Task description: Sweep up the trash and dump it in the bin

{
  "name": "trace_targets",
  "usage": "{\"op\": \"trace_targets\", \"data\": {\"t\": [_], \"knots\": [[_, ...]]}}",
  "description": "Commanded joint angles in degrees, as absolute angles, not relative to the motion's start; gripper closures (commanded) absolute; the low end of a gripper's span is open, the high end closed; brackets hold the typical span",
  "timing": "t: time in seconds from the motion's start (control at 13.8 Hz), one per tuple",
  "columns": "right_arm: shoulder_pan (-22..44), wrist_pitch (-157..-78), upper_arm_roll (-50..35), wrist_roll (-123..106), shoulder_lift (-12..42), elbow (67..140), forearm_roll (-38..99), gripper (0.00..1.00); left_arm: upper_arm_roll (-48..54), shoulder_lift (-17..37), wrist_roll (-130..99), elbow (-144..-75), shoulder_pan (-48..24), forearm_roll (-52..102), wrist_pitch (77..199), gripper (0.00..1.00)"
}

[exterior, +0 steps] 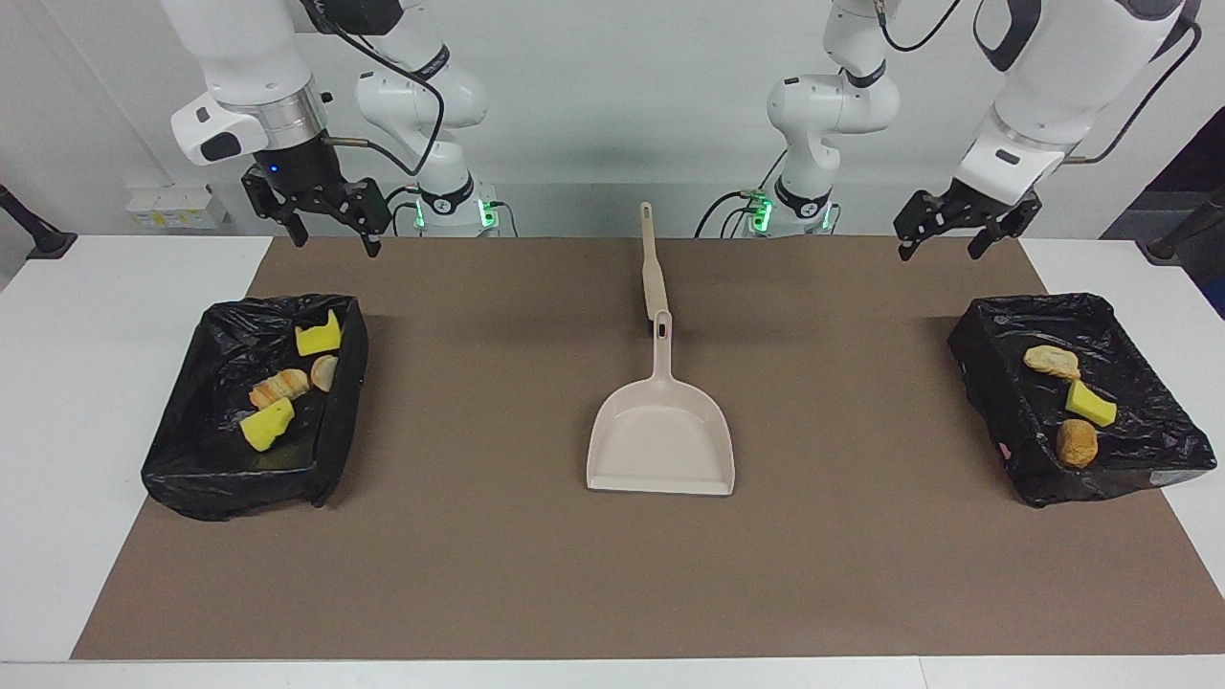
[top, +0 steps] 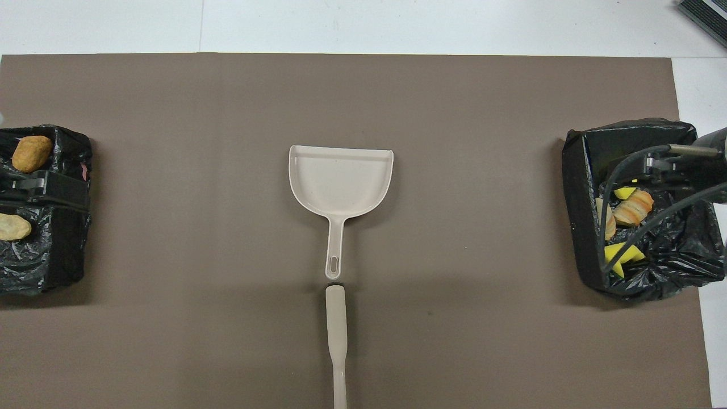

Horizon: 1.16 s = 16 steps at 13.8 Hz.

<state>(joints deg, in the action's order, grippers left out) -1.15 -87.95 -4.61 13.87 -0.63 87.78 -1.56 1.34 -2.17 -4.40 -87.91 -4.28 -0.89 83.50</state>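
**At both desk ends, scraps lie binned**

Above the desk (exterior: 115, 402), the right claw (exterior: 325, 225) and left claw (exterior: 962, 230) hang spread, empty. Yellow sponge and bread-like trash (exterior: 287, 383) sits inside black-lined bins (exterior: 239, 478); the beige plastic dustpan (exterior: 660, 440) lies empty mid-desk. Judged finished: avoid disturbing the bins.

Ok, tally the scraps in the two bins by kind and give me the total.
Yellow sponge chunks: 3, namely two in the bin at the right arm's end and one in the bin at the left arm's end.
Tan-orange bread-like pieces: 4, namely two in the first bin and two in the second.
Total: 7.
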Motion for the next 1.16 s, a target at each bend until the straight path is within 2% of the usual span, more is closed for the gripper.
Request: {"op": "trace_targets", "data": {"t": [0.0, 1.08], "knots": [[-1.85, -88.51, -4.57, 13.18, -0.53, 87.54, -0.70, 0.00, 1.41, -2.73, -2.99, -88.42, -3.08, -1.14, 83.94, 0.00], [-2.11, -89.12, -4.57, 13.18, -0.62, 87.89, -0.79, 0.00, 1.41, -4.39, -3.08, -87.98, -2.72, 0.09, 83.49, 0.00]]}}
